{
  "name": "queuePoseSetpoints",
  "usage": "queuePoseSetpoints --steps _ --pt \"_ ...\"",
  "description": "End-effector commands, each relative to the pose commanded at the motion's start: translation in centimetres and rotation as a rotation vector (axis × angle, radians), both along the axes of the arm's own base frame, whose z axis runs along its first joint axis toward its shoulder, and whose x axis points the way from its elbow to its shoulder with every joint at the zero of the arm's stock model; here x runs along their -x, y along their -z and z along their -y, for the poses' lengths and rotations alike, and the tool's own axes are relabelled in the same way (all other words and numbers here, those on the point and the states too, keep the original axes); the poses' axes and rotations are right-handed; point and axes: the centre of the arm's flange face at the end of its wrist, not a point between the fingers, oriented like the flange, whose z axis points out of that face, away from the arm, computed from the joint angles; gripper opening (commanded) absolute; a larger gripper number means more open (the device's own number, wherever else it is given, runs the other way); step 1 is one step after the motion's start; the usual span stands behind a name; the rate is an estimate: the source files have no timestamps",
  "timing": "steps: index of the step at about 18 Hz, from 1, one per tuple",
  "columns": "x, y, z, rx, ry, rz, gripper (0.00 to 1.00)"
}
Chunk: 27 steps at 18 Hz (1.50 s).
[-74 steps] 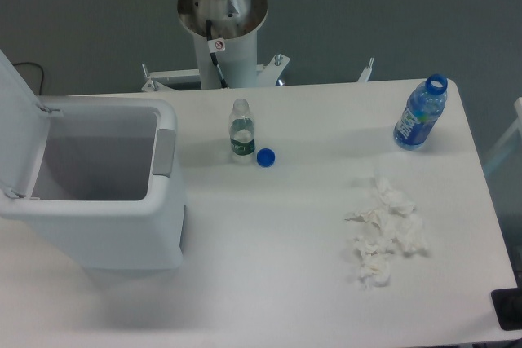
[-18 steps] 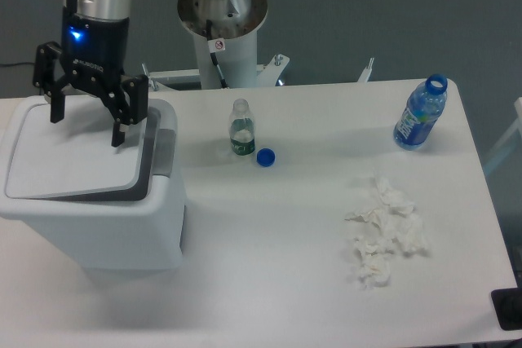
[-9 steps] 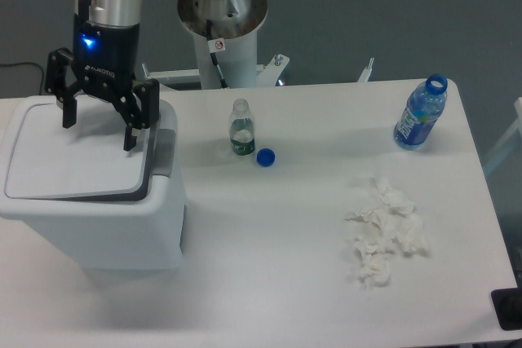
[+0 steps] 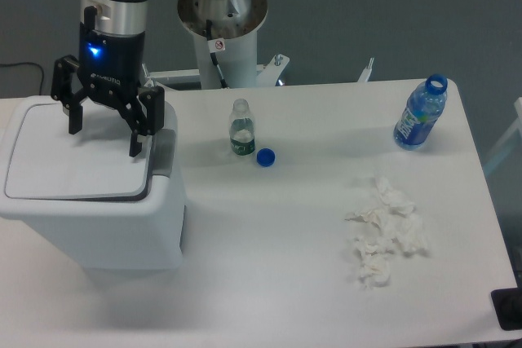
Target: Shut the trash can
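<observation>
The white trash can [image 4: 122,226] stands at the table's left side. Its flat lid [image 4: 73,156] is almost shut over the opening, and the grey latch strip [image 4: 164,152] shows at its right edge. My gripper [image 4: 104,142] hangs over the lid's far part with its two black fingers spread wide and nothing between them. The left finger [image 4: 74,120] is over the lid's back, the right finger [image 4: 135,140] near the lid's right edge. Whether the fingertips touch the lid I cannot tell.
A small clear bottle [image 4: 241,129] stands uncapped mid-table with its blue cap [image 4: 265,157] beside it. A blue bottle [image 4: 419,114] stands at the far right. Crumpled white tissues [image 4: 382,232] lie at the right front. The robot base [image 4: 222,18] rises behind the table.
Four seconds ago the lid stood open and no gripper was in view; since one second ago the lid has sunk a little further, not yet fully shut. The open gripper has moved to the right and down over the lid.
</observation>
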Motion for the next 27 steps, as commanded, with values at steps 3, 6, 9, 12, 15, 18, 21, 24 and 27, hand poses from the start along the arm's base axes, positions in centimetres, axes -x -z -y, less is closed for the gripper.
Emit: queuePoseSetpoints --steps 3,6,9,12,15,18,21,24,27 --pt "0.0 0.4 0.0 0.006 0.000 0.004 1.00" --pt "0.1 0.6 -0.1 0.010 -0.001 0.005 1.00" --pt "0.5 1.2 -0.3 0.019 -0.004 0.010 1.00" --pt "0.6 1.2 -0.3 0.020 -0.006 0.011 1.00" --pt "0.6 1.2 -0.3 0.018 -0.004 0.010 1.00" --pt "0.8 0.6 -0.1 0.009 -0.008 0.007 1.00" --pt "0.7 -0.5 0.4 -0.006 -0.013 -0.002 1.00" --pt "1.3 -2.2 1.5 -0.033 -0.034 -0.020 1.00" --pt "4.3 -3.5 3.3 -0.051 -0.098 -0.048 1.00"
